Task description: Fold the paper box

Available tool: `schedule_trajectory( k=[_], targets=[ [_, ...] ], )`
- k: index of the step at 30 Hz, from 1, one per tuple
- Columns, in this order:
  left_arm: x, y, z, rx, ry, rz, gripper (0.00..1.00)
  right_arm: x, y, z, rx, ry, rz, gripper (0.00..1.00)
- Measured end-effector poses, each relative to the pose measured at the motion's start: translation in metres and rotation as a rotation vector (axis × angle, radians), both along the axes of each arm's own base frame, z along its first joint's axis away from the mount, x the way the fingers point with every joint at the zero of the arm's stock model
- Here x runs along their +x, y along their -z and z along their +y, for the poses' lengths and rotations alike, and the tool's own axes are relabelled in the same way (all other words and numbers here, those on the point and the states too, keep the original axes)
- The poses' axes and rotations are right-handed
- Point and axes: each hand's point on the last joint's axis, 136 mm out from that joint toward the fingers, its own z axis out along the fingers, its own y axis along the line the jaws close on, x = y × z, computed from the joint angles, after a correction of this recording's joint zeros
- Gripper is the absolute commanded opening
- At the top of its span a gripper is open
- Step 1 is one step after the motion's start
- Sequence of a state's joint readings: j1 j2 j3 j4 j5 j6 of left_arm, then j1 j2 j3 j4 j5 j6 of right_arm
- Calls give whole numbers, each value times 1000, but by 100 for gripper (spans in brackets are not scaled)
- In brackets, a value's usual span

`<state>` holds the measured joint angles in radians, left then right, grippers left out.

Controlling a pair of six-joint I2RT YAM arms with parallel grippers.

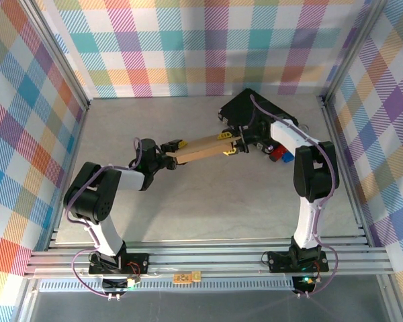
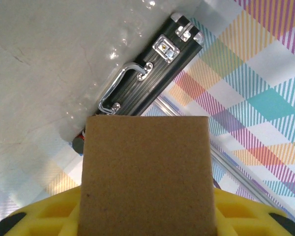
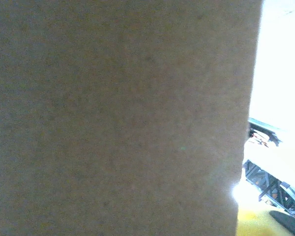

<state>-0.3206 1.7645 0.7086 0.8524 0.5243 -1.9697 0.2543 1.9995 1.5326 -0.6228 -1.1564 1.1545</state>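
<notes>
Paper box (image 1: 200, 149) held btwn left gripper (image 1: 172, 153) & right gripper (image 1: 231, 143).

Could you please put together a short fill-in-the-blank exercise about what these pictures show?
1. The paper box is made of plain ____ cardboard.
2. It is gripped by ____ pincers at once: the left pincer at one end and the right pincer at the other.
3. The case lying beyond the box in the left wrist view is ____ in colour.
4. The left pincer's pads are ____ in colour.

Missing words: brown; two; black; yellow.
</notes>
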Motion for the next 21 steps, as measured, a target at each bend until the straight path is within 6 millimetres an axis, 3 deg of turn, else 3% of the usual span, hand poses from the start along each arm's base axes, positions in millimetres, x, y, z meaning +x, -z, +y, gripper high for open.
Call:
schedule_trajectory(
  k=[3, 7, 11, 15, 18, 21],
  targets=[
    [-4, 3, 2, 11, -16, 9, 20, -2, 4, -2, -24, -5, -15, 68],
    [-17, 1, 6, 26, -18, 50, 14, -2, -1, -14, -85, 11, -95, 72],
    [-29, -7, 18, 43, -19, 134, 7, 3, -39, -43, -151, 67, -274, 70],
    [-37, -12, 47, 73, -62, 318, 7, 7, -86, -78, -271, 116, -576, 60],
    [-45, -14, 66, 88, -98, 437, 7, -9, -102, -91, -410, 88, -856, 55],
    [-58, -4, 76, 102, -110, 558, 7, -53, -90, -74, -529, -81, -1172, 54]
  ],
)
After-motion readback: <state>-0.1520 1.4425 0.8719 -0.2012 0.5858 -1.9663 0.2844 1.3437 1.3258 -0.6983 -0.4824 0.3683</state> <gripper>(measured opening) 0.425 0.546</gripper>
